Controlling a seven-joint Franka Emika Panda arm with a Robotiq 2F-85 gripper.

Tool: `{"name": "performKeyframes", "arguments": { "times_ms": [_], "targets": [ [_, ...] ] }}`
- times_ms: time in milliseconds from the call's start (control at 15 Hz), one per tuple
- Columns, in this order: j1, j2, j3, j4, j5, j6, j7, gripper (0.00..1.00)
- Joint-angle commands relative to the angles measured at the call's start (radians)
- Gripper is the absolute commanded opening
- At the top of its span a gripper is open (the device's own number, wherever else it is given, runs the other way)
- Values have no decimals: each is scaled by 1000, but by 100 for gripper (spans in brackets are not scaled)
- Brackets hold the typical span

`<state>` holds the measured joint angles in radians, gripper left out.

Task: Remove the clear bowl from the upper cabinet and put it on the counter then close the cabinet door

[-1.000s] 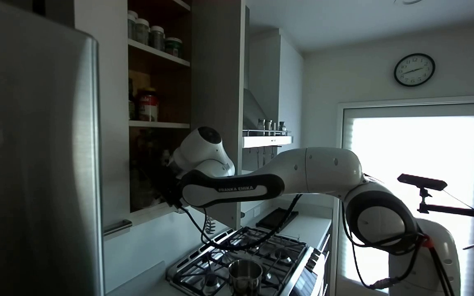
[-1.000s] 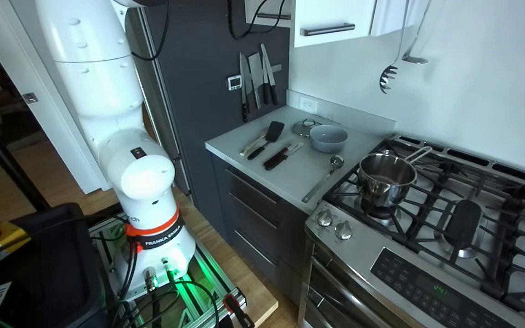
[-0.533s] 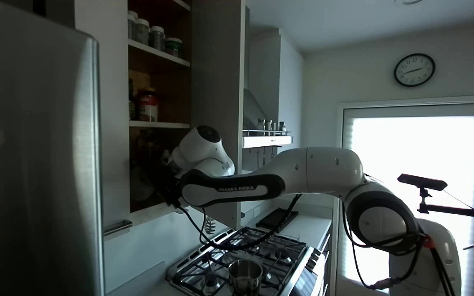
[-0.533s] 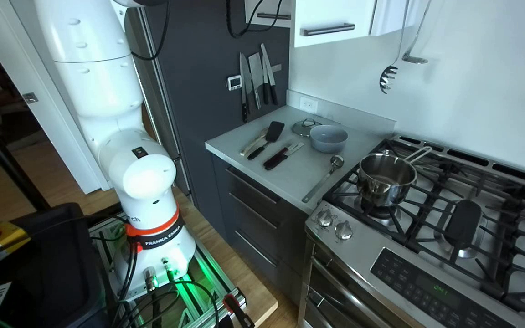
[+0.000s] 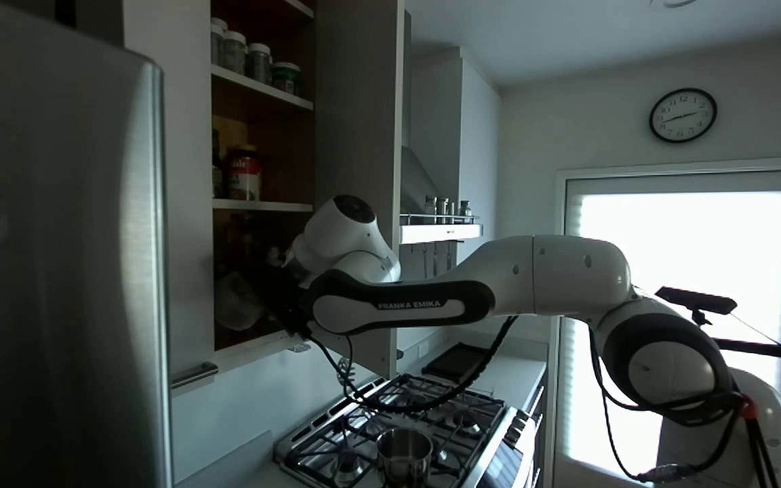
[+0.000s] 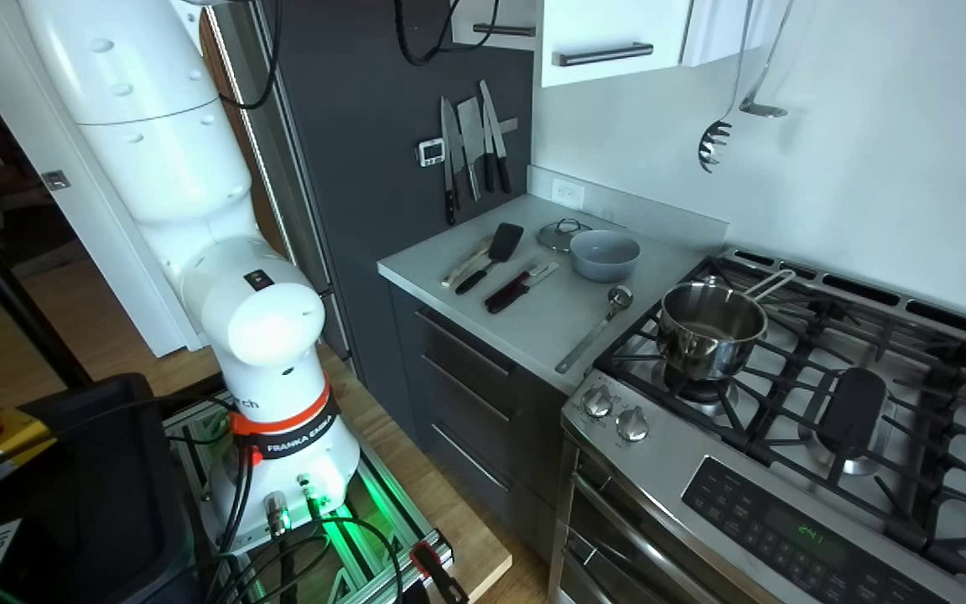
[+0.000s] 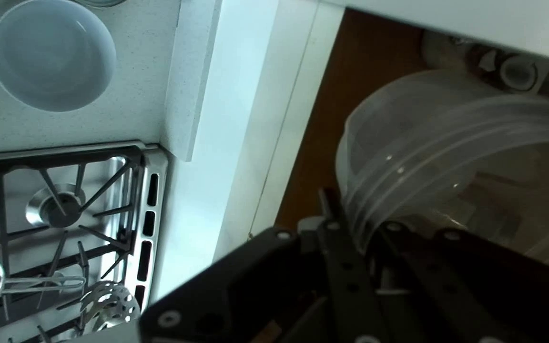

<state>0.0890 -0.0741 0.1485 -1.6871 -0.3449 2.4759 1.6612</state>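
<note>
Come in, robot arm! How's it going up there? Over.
Gripper closed on clear bowl. Clear bowl inside upper cabinet. Grey bowl on counter, maybe in the way.

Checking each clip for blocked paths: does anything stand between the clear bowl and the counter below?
The cabinet's front edge, which the clear bowl would likely have to pass over. Toward the counter's back, a grey bowl and lid take up room.

Glaring white window [image 5: 675, 230], upper cabinet [image 5: 289, 159] dim inside, claw [image 7: 364, 240] near black, soft sheen on fridge [image 5: 58, 257]
</note>
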Motion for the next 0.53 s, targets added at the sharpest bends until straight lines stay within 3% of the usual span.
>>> {"name": "performKeyframes", "arguments": {
  "times_ms": [0, 467],
  "targets": [
    [0, -121, -1, -131, 50, -25, -62, 2],
    [6, -251, -3, -293, 202, -55, -372, 2]
  ]
}}
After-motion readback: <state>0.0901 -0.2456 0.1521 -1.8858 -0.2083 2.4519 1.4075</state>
